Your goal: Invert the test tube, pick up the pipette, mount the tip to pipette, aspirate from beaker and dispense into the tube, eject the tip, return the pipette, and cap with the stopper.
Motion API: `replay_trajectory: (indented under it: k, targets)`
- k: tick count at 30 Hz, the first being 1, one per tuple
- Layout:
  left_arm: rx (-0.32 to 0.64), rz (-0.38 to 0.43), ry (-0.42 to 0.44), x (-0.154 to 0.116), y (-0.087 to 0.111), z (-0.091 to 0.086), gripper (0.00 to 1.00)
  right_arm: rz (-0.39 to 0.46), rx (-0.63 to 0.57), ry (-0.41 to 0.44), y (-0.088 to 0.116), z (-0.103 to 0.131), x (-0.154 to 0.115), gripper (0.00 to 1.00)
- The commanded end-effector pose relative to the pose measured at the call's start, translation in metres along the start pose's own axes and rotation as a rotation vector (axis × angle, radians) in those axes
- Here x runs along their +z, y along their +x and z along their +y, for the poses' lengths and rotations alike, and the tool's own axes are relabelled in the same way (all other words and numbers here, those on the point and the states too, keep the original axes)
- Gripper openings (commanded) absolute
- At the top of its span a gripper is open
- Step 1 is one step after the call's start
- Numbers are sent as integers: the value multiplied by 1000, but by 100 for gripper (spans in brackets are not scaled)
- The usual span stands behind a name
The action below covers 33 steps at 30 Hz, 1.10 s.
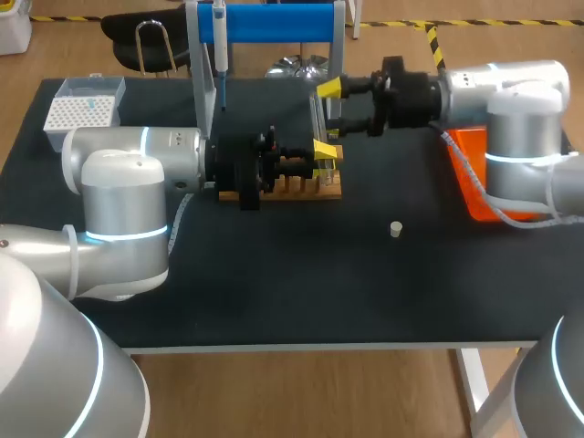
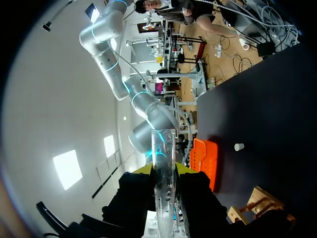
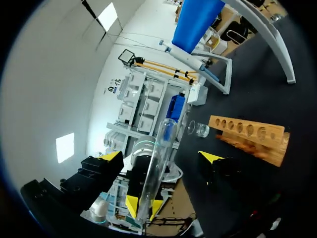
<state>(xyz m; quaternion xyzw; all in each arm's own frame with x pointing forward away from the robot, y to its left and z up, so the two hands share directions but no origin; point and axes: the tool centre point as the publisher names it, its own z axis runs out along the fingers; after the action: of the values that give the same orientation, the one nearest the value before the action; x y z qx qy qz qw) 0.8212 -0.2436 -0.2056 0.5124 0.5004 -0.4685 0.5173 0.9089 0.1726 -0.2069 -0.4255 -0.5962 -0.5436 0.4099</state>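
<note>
Overhead, the left gripper (image 1: 326, 157) is clamped on the test tube (image 1: 317, 123) above the rack (image 1: 297, 190), and the pipette (image 1: 219, 41) hangs untouched; the left wrist view confirms that grip (stopper (image 2: 238, 147) loose on the table (image 2: 277, 109)); the right wrist view shows the right gripper (image 3: 161, 157) spread open with the tube between its fingers, so I judge only the inversion is begun.

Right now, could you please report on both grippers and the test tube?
Left gripper shut on test tube, by the wooden rack. Right gripper open, jaws wide either side of the tube. Stopper loose on table; nothing seen blocking.
</note>
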Motion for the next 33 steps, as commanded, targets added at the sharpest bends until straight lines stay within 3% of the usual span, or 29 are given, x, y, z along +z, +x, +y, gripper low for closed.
replay_trajectory:
  k: [1, 7, 9, 25, 33]
  targets:
    - [2, -1, 2, 0, 0, 1, 0, -197, -551, -89, 4, -22, -30, 100]
    - [2, -1, 2, 0, 0, 1, 0, -284, -875, -132, -12, -36, -53, 100]
    - [2, -1, 2, 0, 0, 1, 0, -332, -1059, -177, -18, -39, -60, 100]
    - [2, -1, 2, 0, 0, 1, 0, -332, -1059, -177, -18, -39, -60, 100]
    - [2, -1, 2, 0, 0, 1, 0, -349, -1097, -128, -45, -36, -62, 100]
